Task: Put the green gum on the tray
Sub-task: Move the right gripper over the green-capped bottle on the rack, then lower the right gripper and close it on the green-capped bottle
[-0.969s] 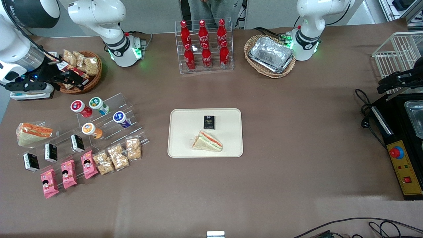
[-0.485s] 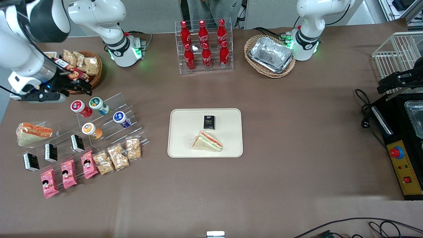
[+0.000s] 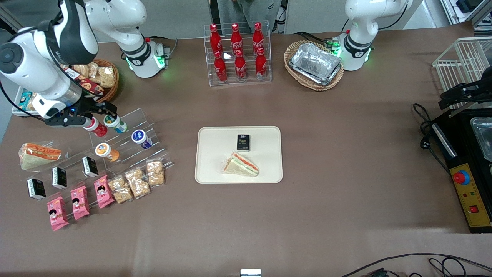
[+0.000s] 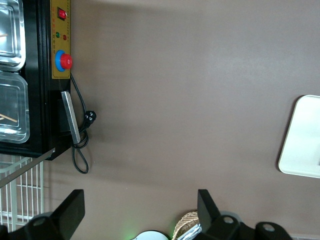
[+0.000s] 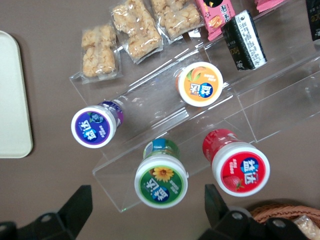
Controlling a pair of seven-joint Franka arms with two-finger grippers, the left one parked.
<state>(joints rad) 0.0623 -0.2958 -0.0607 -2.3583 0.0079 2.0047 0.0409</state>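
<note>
The green gum [image 3: 114, 122] [image 5: 161, 180] is a small bottle with a green-faced white lid, lying on the top step of a clear acrylic rack [image 3: 127, 142]. The cream tray [image 3: 215, 165] lies at the table's middle and holds a sandwich and a black packet; its edge shows in the right wrist view [image 5: 12, 100]. My gripper [image 3: 100, 111] [image 5: 148, 210] is open and empty, hovering well above the green gum, a little farther from the front camera. Its fingers [image 5: 80, 202] stand wide, well above the lid.
A red-lidded bottle [image 5: 240, 168], orange-lidded bottle [image 5: 200, 86] and purple-lidded bottle [image 5: 95, 125] lie on the same rack. Biscuit packs [image 3: 136, 181], pink packets and black packets lie nearer the front camera. A wicker snack basket [image 3: 100, 79] stands close by the gripper.
My arm has come down toward the rack; the gripper now hovers by the green gum. Nothing on the table has moved.
</note>
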